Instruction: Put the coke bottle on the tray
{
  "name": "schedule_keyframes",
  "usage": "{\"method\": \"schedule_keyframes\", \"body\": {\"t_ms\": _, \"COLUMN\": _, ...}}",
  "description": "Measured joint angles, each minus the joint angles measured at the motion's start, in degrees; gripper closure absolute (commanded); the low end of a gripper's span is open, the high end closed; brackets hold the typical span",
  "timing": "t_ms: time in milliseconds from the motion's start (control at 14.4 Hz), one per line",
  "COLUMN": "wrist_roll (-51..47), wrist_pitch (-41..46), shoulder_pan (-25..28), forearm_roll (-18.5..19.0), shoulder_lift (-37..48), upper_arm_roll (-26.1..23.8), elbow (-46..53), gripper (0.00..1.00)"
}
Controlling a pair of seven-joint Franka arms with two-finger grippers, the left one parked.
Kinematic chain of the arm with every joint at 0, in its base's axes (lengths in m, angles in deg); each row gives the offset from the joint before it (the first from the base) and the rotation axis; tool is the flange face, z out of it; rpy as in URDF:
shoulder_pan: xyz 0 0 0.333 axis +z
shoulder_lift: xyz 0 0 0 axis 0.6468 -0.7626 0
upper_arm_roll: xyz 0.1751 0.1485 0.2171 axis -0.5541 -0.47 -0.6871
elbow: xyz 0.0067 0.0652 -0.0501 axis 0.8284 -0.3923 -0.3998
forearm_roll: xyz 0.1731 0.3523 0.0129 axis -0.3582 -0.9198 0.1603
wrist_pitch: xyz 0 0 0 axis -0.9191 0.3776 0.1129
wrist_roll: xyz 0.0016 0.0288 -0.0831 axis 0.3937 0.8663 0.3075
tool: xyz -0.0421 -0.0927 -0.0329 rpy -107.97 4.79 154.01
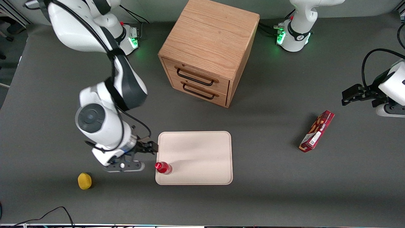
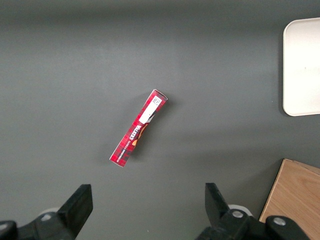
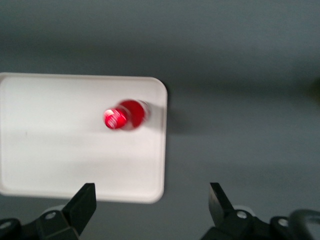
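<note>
The coke bottle (image 1: pixel 163 167) (image 3: pixel 125 116), red with a red cap, stands upright on the cream-white tray (image 1: pixel 196 155) (image 3: pixel 60 150). It is in the tray corner nearest the front camera, toward the working arm's end. My gripper (image 1: pixel 151 147) (image 3: pixel 151 195) hangs open and empty above the tray's edge at that end. It is a little farther from the front camera than the bottle and apart from it. A corner of the tray (image 2: pixel 302 65) shows in the left wrist view.
A yellow lemon (image 1: pixel 84 180) lies on the table near the front edge, toward the working arm's end. A wooden drawer cabinet (image 1: pixel 208 50) stands farther back than the tray. A flat red snack box (image 1: pixel 317 130) (image 2: pixel 139 127) lies toward the parked arm's end.
</note>
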Motion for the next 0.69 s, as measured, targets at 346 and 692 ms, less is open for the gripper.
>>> {"method": "schedule_keyframes", "body": {"t_ms": 346, "wrist_roll": 7.4, "wrist_pitch": 1.4, "shoulder_pan": -8.4, "forearm_roll": -1.1, "shoulder_lift": 20.7, "upper_arm_roll": -1.2, "elbow": -21.7, "gripper": 0.0}}
{"method": "schedule_keyframes", "body": {"t_ms": 692, "wrist_roll": 9.6, "wrist_pitch": 4.0, "shoulder_pan": -16.6, "forearm_roll": -1.2, "shoulder_lift": 38.0, "upper_arm_roll": -1.3, "elbow": -36.8, "gripper": 0.0}}
